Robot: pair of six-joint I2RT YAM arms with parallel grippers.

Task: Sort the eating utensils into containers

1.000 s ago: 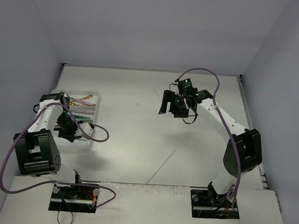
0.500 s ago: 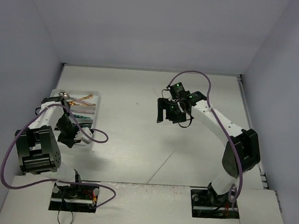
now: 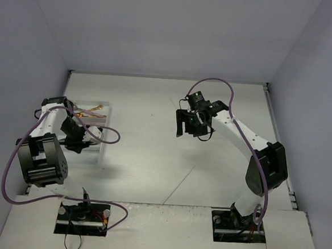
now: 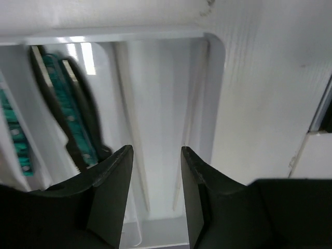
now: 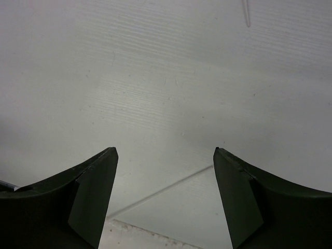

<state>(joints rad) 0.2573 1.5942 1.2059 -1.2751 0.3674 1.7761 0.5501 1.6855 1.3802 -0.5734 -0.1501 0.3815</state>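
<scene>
The white divided tray [image 3: 102,152] lies at the left of the table. Gold spoons [image 3: 93,111] lie in its far part. My left gripper [image 3: 77,143] hangs over the tray, open and empty. In the left wrist view the left gripper [image 4: 155,155] frames the tray's end compartment [image 4: 161,93], where two thin pale sticks [image 4: 133,129] lie. Green-handled utensils [image 4: 62,101] with dark parts lie in the compartment to the left. My right gripper [image 3: 183,123] is open and empty above the bare middle of the table; it also shows in the right wrist view [image 5: 165,151].
Walls close the table on the left, back and right. A thin seam [image 5: 161,189] crosses the tabletop under the right gripper. A thin pale sliver [image 5: 245,13] lies at the top edge of the right wrist view.
My left gripper has moved away from the arm bases, along the tray. My right gripper has shifted slightly toward the arm bases. The left one has opened partway; the right one stays open.
</scene>
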